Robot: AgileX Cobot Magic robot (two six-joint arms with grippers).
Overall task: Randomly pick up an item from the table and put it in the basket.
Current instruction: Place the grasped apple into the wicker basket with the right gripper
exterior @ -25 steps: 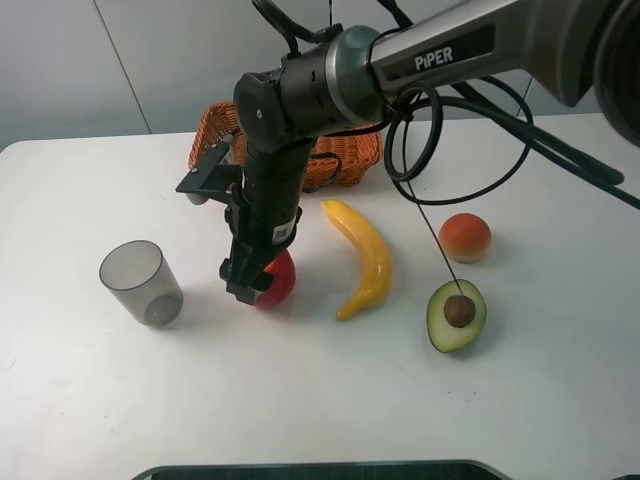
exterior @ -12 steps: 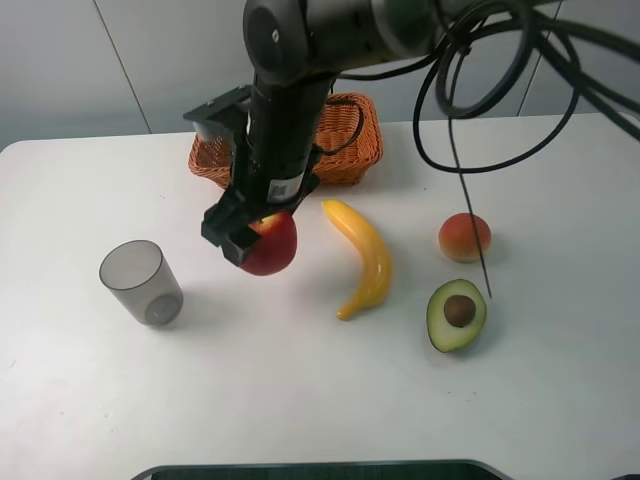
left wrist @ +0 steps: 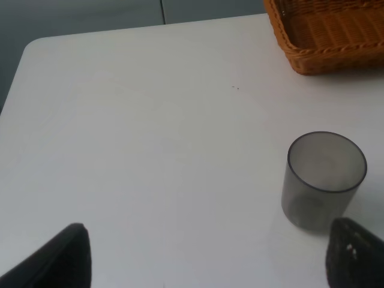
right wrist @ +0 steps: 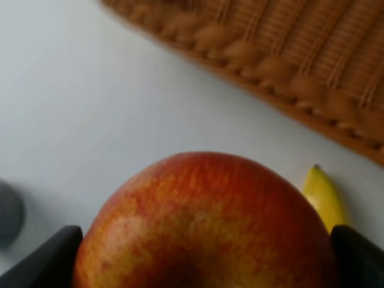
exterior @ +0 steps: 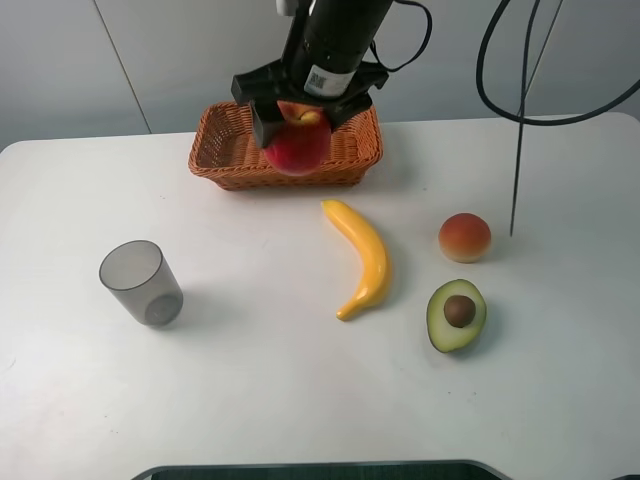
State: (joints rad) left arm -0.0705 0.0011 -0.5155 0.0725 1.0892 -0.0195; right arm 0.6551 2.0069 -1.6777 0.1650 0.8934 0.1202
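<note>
My right gripper [exterior: 300, 118] is shut on the red apple [exterior: 297, 143] and holds it in the air over the front edge of the wicker basket [exterior: 225, 150] at the back of the white table [exterior: 250, 390]. In the right wrist view the apple [right wrist: 204, 222] fills the space between the fingers [right wrist: 48, 258], with the basket rim [right wrist: 288, 78] beyond it. My left gripper [left wrist: 207, 258] is open and empty, high over the table, near the grey cup [left wrist: 324, 180]. The left arm does not show in the exterior view.
A grey translucent cup [exterior: 141, 282] stands at the left. A yellow banana [exterior: 362, 255] lies in the middle, its tip in the right wrist view [right wrist: 324, 195]. A peach-like fruit [exterior: 464, 237] and an avocado half [exterior: 456, 314] lie at the right. A black cable [exterior: 517, 140] hangs there.
My right gripper has lifted the apple off the table and carried it back and to the right, from beside the cup to over the basket's front edge.
</note>
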